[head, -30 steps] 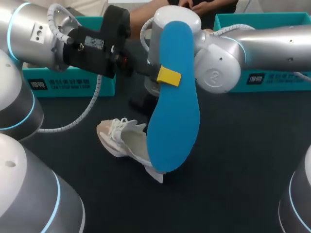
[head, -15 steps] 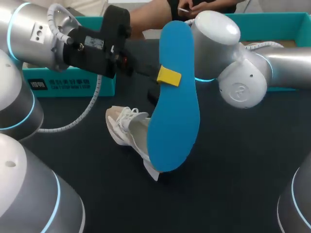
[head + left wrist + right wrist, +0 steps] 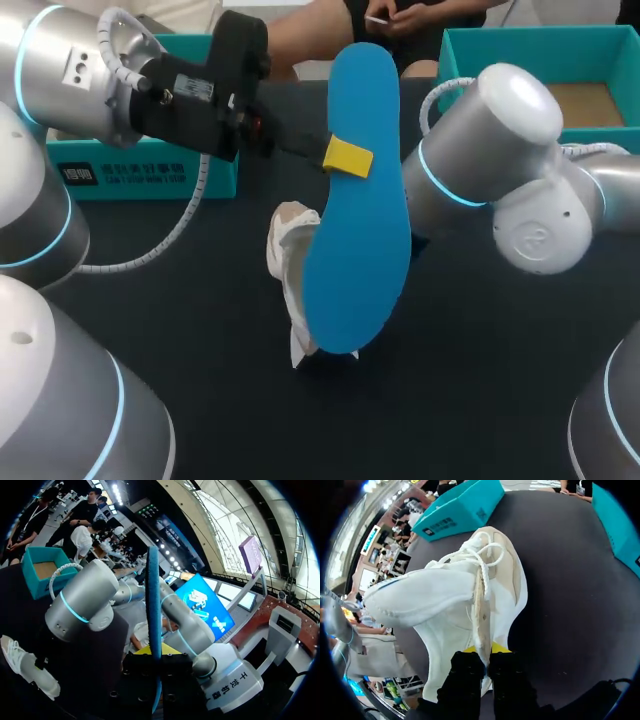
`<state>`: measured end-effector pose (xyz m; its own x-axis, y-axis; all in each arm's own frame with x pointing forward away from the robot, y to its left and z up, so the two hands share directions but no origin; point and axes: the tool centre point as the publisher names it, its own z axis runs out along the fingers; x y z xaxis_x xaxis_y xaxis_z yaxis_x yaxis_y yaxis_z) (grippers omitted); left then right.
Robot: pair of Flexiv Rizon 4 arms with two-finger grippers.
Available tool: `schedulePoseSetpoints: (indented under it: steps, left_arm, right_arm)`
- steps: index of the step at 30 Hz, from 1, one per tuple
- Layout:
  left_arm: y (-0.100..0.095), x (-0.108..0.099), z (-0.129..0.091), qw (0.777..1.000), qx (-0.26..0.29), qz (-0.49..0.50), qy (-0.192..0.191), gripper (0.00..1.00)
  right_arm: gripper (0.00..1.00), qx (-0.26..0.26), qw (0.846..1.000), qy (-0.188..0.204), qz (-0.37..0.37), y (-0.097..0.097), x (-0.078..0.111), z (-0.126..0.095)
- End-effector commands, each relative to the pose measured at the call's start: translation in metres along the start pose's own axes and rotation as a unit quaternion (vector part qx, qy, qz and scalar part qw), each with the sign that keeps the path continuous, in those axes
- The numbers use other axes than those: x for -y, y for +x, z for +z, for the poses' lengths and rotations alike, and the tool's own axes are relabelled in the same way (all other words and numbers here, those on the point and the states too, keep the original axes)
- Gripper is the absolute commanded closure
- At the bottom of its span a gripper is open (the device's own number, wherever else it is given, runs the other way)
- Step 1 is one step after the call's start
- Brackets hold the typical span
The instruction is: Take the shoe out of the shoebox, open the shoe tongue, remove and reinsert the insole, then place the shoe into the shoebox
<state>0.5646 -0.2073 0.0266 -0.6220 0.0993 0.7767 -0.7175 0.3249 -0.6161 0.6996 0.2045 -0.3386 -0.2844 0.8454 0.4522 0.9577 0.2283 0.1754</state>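
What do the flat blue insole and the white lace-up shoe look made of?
Flat blue insole: probably foam, matte; uniform colour, no glare, thin even edge. White lace-up shoe: soft textile upper, matte, with beige suede-like panels; stitched seams, cord laces, tongue folds limply. Exact fibres unclear.
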Motion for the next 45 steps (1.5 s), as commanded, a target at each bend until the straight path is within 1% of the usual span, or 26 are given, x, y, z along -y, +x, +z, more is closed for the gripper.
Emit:
schedulePoseSetpoints:
  steps: [1,6,8,13,18,22,24,34,35,36,37,38,39,40,41,43,44,45]
  left_arm:
    - [-0.001,0.0,0.001,1.0,0.0,0.0,-0.001,1.0]
    - [-0.001,0.0,0.001,1.0,0.0,0.0,-0.001,1.0]
    - [-0.001,0.0,0.001,1.0,0.0,0.0,-0.001,1.0]
    - [-0.001,0.0,0.001,1.0,0.0,0.0,-0.001,1.0]
    - [-0.001,0.0,0.001,1.0,0.0,0.0,-0.001,1.0]
    - [-0.001,0.0,0.001,1.0,0.0,0.0,-0.001,1.0]
    - [-0.001,0.0,0.001,1.0,0.0,0.0,-0.001,1.0]
    - [-0.001,0.0,0.001,1.0,0.0,0.0,-0.001,1.0]
    - [-0.001,0.0,0.001,1.0,0.0,0.0,-0.001,1.0]
    - [-0.001,0.0,0.001,1.0,0.0,0.0,-0.001,1.0]
    - [-0.001,0.0,0.001,1.0,0.0,0.0,-0.001,1.0]
    - [-0.001,0.0,0.001,1.0,0.0,0.0,-0.001,1.0]
    - [-0.001,0.0,0.001,1.0,0.0,0.0,-0.001,1.0]
    - [-0.001,0.0,0.001,1.0,0.0,0.0,-0.001,1.0]
    - [-0.001,0.0,0.001,1.0,0.0,0.0,-0.001,1.0]
    - [-0.001,0.0,0.001,1.0,0.0,0.0,-0.001,1.0]
    - [-0.001,0.0,0.001,1.0,0.0,0.0,-0.001,1.0]
    - [-0.001,0.0,0.001,1.0,0.0,0.0,-0.001,1.0]
  right_arm:
    - [1.0,-0.007,0.996,-0.085,-0.001,-0.006,0.01,-0.006]
    - [1.0,0.001,0.997,-0.071,-0.031,-0.009,0.016,-0.005]
    - [1.0,-0.007,0.997,-0.069,-0.038,-0.01,0.019,-0.006]
    - [1.0,-0.008,0.997,-0.063,-0.039,-0.013,0.026,-0.006]
    - [1.0,-0.017,0.998,-0.053,-0.036,-0.013,0.028,0.003]
    - [1.0,-0.026,0.998,-0.036,-0.039,-0.015,0.029,0.014]
    - [1.0,-0.03,0.998,-0.03,-0.041,-0.016,0.029,0.017]
    - [1.0,-0.034,0.999,-0.032,-0.005,-0.019,0.029,0.023]
    - [0.98,-0.034,0.999,-0.033,-0.006,-0.02,0.029,0.023]
    - [0.91,-0.034,0.999,-0.033,-0.006,-0.02,0.029,0.023]
    - [0.86,-0.034,0.999,-0.032,-0.006,-0.02,0.029,0.023]
    - [0.76,-0.034,0.999,-0.032,-0.006,-0.02,0.029,0.023]
    - [0.55,-0.035,0.999,-0.03,-0.005,-0.02,0.029,0.023]
    - [0.23,-0.035,0.999,-0.03,-0.005,-0.02,0.029,0.023]
    - [0.16,-0.034,0.999,-0.031,-0.004,-0.019,0.029,0.021]
    - [0.09,-0.036,0.999,-0.039,0.002,-0.017,0.029,0.015]
    - [0.0,-0.041,0.998,-0.042,0.004,-0.015,0.029,0.012]
    - [0.0,-0.048,0.998,-0.048,0.008,-0.015,0.029,0.008]
